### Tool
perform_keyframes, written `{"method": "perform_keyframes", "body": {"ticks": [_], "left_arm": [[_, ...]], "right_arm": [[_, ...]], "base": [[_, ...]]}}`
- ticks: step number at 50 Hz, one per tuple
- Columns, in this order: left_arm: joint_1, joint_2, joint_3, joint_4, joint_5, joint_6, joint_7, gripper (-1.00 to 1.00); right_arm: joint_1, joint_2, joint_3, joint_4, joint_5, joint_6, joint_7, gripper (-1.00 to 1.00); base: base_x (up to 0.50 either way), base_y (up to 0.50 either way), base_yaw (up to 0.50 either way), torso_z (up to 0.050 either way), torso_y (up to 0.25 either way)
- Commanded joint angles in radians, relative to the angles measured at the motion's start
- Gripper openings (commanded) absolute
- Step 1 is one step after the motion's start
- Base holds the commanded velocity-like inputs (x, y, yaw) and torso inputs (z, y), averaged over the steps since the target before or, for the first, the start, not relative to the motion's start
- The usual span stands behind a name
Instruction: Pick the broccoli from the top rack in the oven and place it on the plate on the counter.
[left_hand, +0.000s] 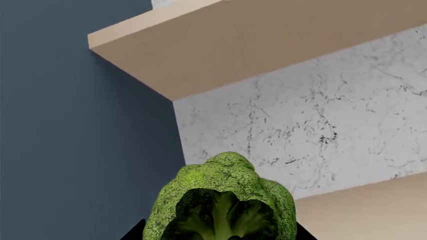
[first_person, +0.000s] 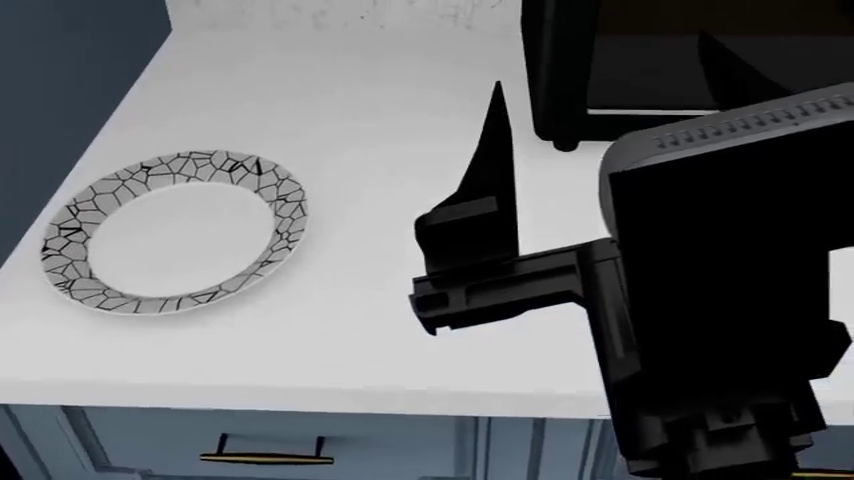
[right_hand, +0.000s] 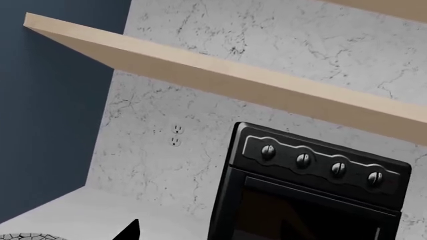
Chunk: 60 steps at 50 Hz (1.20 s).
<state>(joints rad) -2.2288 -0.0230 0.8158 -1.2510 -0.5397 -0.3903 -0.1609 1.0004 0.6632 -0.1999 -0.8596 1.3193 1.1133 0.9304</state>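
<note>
Now my left gripper clenches the bumpy green broccoli. Right gripper's jaws I cannot tell; the mosaic-rimmed plate sits flat.

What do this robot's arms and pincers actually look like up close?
In the head view the arm is a bulky, boxy black shape with a ribbed strip along its top edge and blocky segments lower down. From it juts a stepped black bracket ending in a thin, pointed black finger. No cables, markings or colours show; everything is plain black.
</note>
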Motion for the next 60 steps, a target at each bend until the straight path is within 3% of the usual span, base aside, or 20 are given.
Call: {"method": "perform_keyframes", "body": {"ticks": [1, 3, 6, 9, 19, 31, 44, 54, 60], "left_arm": [[-0.063, 0.019, -0.047, -0.048, -0.038, -0.064, 0.029, -1.00], [-0.057, 0.007, -0.085, -0.027, -0.081, -0.125, 0.012, -1.00], [0.039, -0.073, -0.107, 0.247, -0.134, -0.261, -0.097, -1.00], [0.087, -0.108, -0.123, 0.387, -0.171, -0.334, -0.150, -1.00], [0.170, -0.187, -0.176, 0.598, -0.242, -0.446, -0.277, -1.00], [0.159, -0.170, -0.169, 0.498, -0.215, -0.399, -0.257, -1.00], [0.189, -0.184, -0.174, 0.530, -0.226, -0.406, -0.269, -1.00], [0.225, -0.195, -0.174, 0.566, -0.235, -0.415, -0.281, -1.00], [0.221, -0.174, -0.149, 0.502, -0.223, -0.402, -0.228, -1.00]], "right_arm": [[0.014, 0.005, -0.008, -0.004, 0.028, 0.008, 0.016, 1.00], [0.026, 0.010, -0.001, -0.009, 0.063, 0.013, 0.043, 1.00], [0.045, 0.011, -0.005, -0.004, 0.093, 0.023, 0.069, 1.00], [0.052, 0.008, -0.012, -0.002, 0.094, 0.026, 0.073, 1.00], [0.066, 0.005, -0.024, -0.006, 0.097, 0.027, 0.067, 1.00], [0.062, -0.004, -0.045, 0.003, 0.068, 0.022, 0.043, 1.00], [0.074, -0.006, -0.060, 0.001, 0.082, 0.031, 0.076, 1.00], [0.076, -0.002, -0.052, 0.000, 0.093, 0.021, 0.090, 1.00], [0.076, -0.003, -0.058, 0.001, 0.094, 0.021, 0.096, 1.00]], "base": [[0.04, 0.00, 0.00, 0.000, 0.000], [0.00, 0.00, 0.00, 0.000, 0.005], [0.00, 0.00, 0.00, 0.000, 0.000], [0.00, 0.00, 0.00, 0.000, 0.000], [0.00, 0.00, 0.00, 0.000, 0.000], [0.26, 0.00, 0.00, 0.000, 0.001], [0.47, 0.11, 0.00, 0.000, 0.002], [0.00, 0.00, 0.00, 0.000, 0.001], [0.00, 0.00, 0.00, 0.000, 0.000]]}}
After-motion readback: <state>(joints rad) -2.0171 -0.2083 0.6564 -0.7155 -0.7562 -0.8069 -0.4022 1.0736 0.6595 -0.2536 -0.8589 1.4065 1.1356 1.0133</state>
